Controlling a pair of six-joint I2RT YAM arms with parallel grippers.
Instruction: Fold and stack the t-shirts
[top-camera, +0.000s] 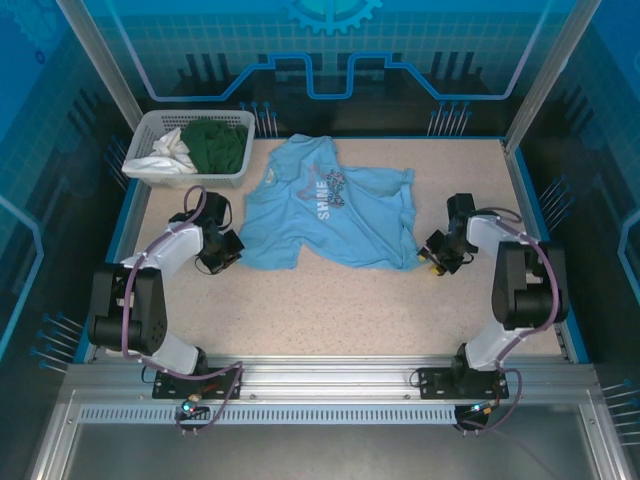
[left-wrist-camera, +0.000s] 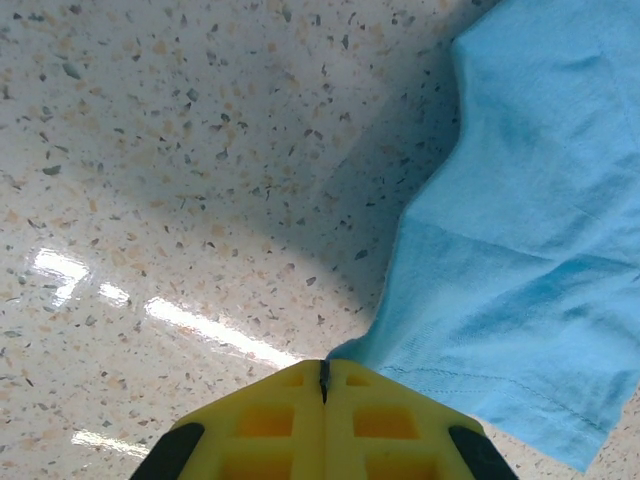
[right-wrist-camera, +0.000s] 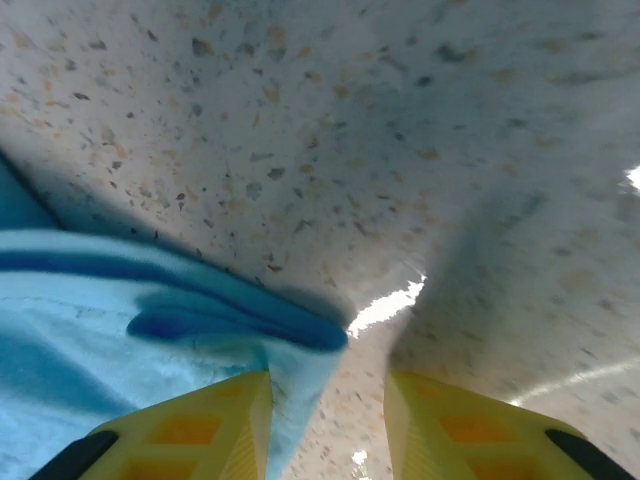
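The light blue t-shirt (top-camera: 325, 210) with its "SHINE" print lies crumpled and face up in the middle of the table. My left gripper (top-camera: 228, 252) is at its near-left corner. In the left wrist view the yellow jaws (left-wrist-camera: 324, 365) are shut, and the cloth (left-wrist-camera: 530, 230) is drawn to a point into their tip. My right gripper (top-camera: 432, 255) is at the near-right corner. Its jaws (right-wrist-camera: 327, 380) stand open, low over the table, and a fold of the shirt (right-wrist-camera: 120, 330) lies between them against the left finger. A dark green t-shirt (top-camera: 215, 145) and a white one (top-camera: 170, 152) lie bunched in the basket.
The white slatted basket (top-camera: 150, 172) stands at the back left corner of the speckled table (top-camera: 330, 310). Blue raised edges border the table on the left, right and back. The near half of the table lies bare between the arm bases.
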